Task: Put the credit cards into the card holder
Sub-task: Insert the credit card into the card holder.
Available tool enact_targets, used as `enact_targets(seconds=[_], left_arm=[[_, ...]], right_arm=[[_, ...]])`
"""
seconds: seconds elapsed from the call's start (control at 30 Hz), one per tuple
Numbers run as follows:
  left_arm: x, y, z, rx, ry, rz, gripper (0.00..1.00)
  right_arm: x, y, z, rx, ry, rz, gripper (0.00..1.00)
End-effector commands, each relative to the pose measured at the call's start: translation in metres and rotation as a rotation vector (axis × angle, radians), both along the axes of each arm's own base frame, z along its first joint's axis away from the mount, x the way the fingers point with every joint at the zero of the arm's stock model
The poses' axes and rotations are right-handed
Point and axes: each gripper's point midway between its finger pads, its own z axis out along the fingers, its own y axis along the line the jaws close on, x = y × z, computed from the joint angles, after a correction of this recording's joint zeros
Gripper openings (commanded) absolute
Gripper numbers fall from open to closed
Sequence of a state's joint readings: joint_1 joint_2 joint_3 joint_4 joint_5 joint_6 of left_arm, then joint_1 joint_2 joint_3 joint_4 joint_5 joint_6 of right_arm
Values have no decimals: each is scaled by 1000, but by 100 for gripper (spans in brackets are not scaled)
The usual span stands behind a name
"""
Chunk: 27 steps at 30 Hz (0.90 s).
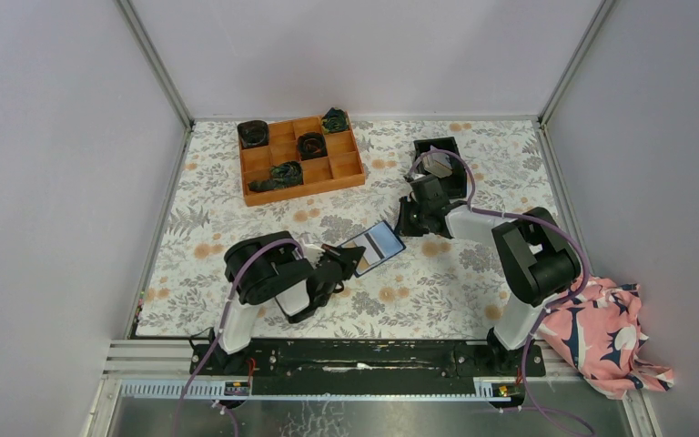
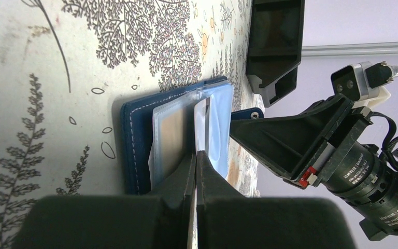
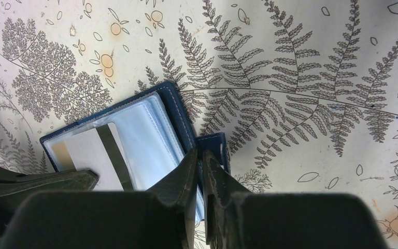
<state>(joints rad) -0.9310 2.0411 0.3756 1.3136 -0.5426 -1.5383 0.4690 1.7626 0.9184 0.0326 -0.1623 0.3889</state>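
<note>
My left tool (image 2: 196, 155) is fully closed, clamped on the near edge of a silver credit card (image 2: 202, 116). In the left wrist view the card stands edge-on between the pads. Its far end reaches over the clear sleeves (image 3: 153, 137) of the card holder (image 2: 134, 140). From the right wrist view the card shows a dark stripe and lies partway across the sleeve page. I cannot tell whether its leading edge is inside a pocket or only resting on top.

My right tool (image 3: 199, 158) has its jaws drawn nearly together across the holder's opposite edge, beside the snap tab (image 3: 215, 148). A sliver of sleeve shows between them, and I read that as a pinch steadying the holder.

The card holder lies open on the flowered surface (image 1: 437, 282), between my two arms near the middle.

I judge the step in hand to be feeding this card into a slot. The next move calls for a push along the card's length, held low against the sleeve, while the right tool braces the holder against sliding. Only once the card is seated should my left tool let go.
</note>
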Motion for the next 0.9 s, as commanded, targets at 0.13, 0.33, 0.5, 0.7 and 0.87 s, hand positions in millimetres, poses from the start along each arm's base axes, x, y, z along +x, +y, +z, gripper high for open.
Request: enact_targets(seconds=[0.13,0.33,0.5,0.7,0.87], left_arm=[[-19,15,-52,167,135,-22,0],[-34,26,-64,192,214,13,0],[-50,31,-68,251,261,41,0],[-61,35,-69,283,288,65,0],[-68,43,-73,269,316,93,0]], right_arm=[[-23,5,-17,24,75,31,13],[-23,6,-18,25,79,29,13],[-23,6,-18,26,79,28,13],[-23,5,-19,25,79,28,13],[-23,5,-20,23,82,25,13]])
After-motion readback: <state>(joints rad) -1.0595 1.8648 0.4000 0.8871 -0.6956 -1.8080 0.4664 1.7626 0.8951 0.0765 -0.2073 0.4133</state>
